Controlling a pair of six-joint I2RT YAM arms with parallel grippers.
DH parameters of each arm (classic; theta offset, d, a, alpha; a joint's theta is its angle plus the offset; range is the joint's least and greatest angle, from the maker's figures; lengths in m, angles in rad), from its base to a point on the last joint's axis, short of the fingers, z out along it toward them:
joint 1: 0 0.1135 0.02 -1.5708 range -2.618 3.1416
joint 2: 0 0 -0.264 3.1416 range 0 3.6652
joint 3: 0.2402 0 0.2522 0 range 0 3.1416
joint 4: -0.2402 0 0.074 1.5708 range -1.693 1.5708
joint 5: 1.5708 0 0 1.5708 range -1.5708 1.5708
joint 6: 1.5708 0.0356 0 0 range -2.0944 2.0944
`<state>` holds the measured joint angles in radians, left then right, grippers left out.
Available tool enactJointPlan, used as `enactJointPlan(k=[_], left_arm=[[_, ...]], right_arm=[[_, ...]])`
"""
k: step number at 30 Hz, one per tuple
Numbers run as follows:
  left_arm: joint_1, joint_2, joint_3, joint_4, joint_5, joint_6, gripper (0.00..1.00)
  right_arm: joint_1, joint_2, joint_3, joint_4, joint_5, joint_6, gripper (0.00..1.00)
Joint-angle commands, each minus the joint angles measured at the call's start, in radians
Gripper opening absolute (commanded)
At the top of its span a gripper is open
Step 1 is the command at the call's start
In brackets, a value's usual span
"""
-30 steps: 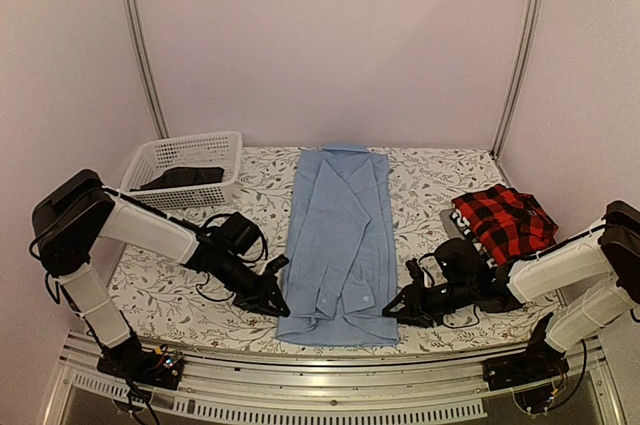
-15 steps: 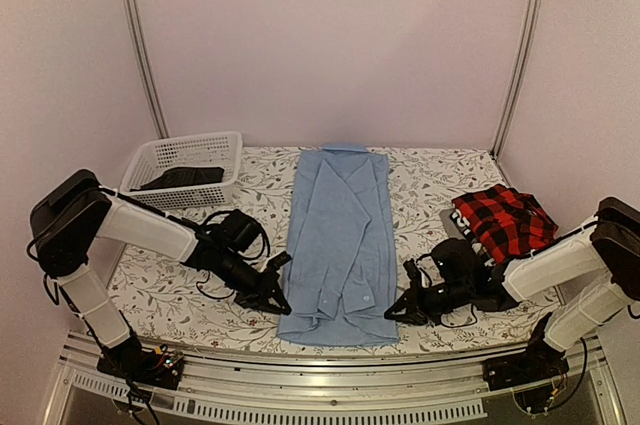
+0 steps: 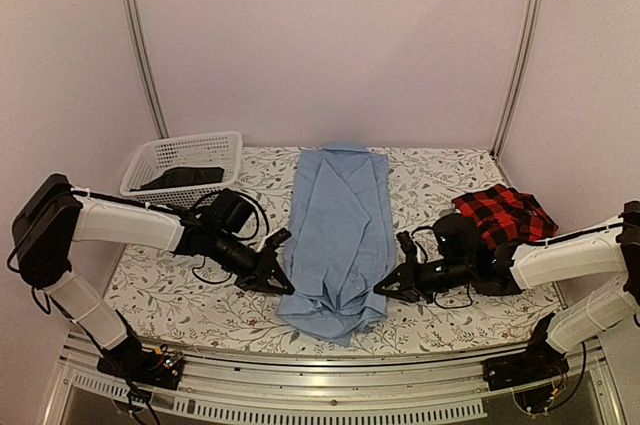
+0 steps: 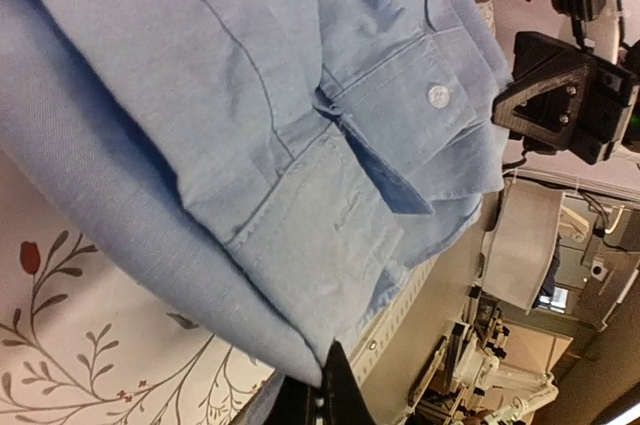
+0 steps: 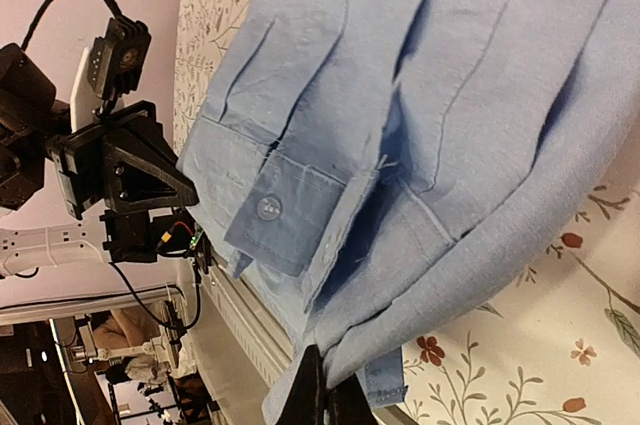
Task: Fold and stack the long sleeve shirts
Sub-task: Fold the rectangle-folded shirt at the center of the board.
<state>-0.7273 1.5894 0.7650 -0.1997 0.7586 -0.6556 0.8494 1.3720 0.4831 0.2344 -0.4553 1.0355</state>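
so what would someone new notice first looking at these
The long blue shirt lies down the middle of the flowered table, with the left claw and right claw pinching its near sides so the hem bunches up. Next comes the red plaid shirt folded at the right edge, then the white basket in the far left corner with something dark inside.
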Motion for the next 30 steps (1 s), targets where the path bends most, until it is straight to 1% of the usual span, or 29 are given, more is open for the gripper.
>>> enactJointPlan(k=[1,6,9,11,16,19,22,26,27,30], left_arm=[[0.058,-0.042,0.064,-0.005,0.048,-0.001,0.00],[0.126,0.015,0.142,0.040,0.075,-0.029,0.00],[0.166,0.090,0.243,0.062,0.052,-0.017,0.00],[0.198,0.154,0.305,0.093,0.037,-0.020,0.00],[0.248,0.379,0.503,0.155,-0.026,-0.019,0.00],[0.259,0.490,0.610,0.158,-0.092,-0.019,0.00],[0.264,0.588,0.692,0.150,-0.126,-0.019,0.00],[0.257,0.661,0.702,0.183,-0.122,-0.047,0.00],[0.253,0.666,0.690,0.184,-0.128,-0.060,0.00],[0.246,0.650,0.605,0.253,-0.128,-0.090,0.00]], right_arm=[[-0.022,-0.038,0.081,-0.058,0.037,-0.044,0.00],[-0.095,0.013,0.175,-0.056,0.040,-0.100,0.00],[-0.156,0.094,0.253,-0.042,0.041,-0.151,0.00],[-0.196,0.160,0.291,0.015,0.036,-0.173,0.00],[-0.277,0.357,0.436,0.063,0.061,-0.213,0.00],[-0.310,0.475,0.508,0.084,0.076,-0.207,0.00],[-0.321,0.570,0.569,0.084,0.089,-0.203,0.00],[-0.322,0.680,0.619,0.079,0.072,-0.196,0.00],[-0.322,0.693,0.622,0.078,0.066,-0.191,0.00],[-0.314,0.720,0.612,0.069,0.057,-0.177,0.00]])
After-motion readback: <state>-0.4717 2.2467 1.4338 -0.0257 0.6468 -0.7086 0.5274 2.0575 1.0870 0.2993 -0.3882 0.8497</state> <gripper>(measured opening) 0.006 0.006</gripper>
